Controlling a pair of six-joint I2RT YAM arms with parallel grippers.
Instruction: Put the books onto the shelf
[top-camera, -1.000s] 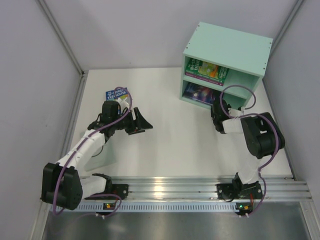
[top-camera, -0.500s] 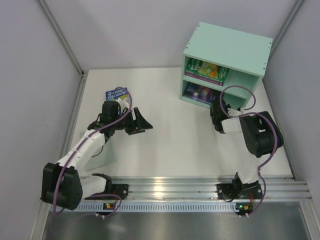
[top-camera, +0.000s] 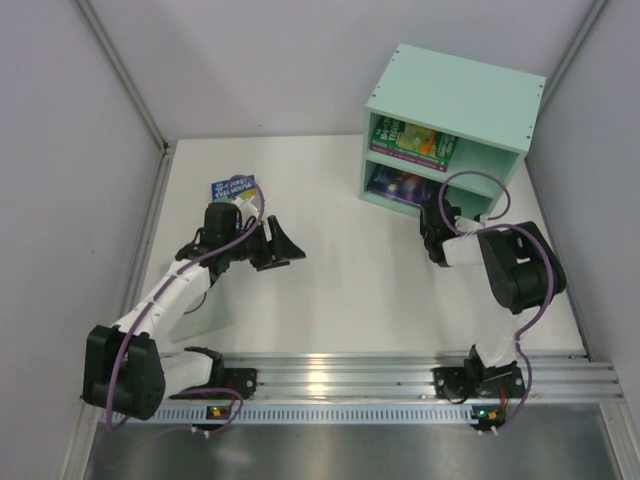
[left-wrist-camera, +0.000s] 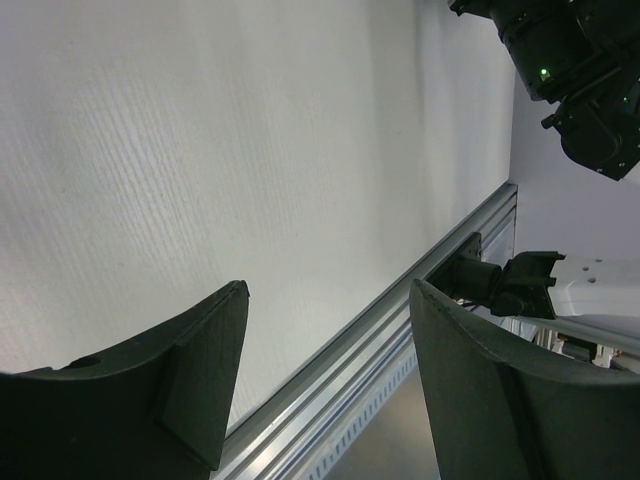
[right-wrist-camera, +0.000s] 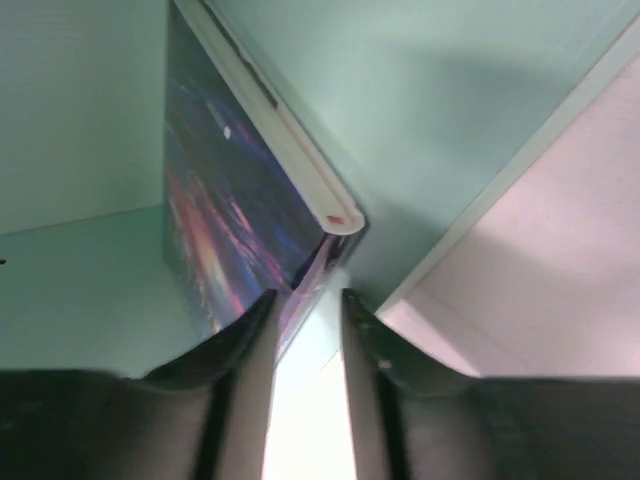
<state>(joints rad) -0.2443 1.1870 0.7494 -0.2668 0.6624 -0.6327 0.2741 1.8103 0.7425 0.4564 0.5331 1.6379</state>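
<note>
Dark book (right-wrist-camera: 215, 200) sits in the shelf (right-wrist-camera: 430, 80), right pincer (right-wrist-camera: 308, 297) parted at its corner, left pincer (left-wrist-camera: 328, 290) open.

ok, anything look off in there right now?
One book is unshelved: the blue book lies on the table, beyond the open left end effector. In the lower compartment of the shelf, a corner of the dark book sits between the parted fingers of the right end effector. Nothing spilled or damaged.

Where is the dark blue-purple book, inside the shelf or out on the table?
Inside: the dark blue-purple book sits in the lower compartment of the shelf, its cover showing at the open front.
</note>
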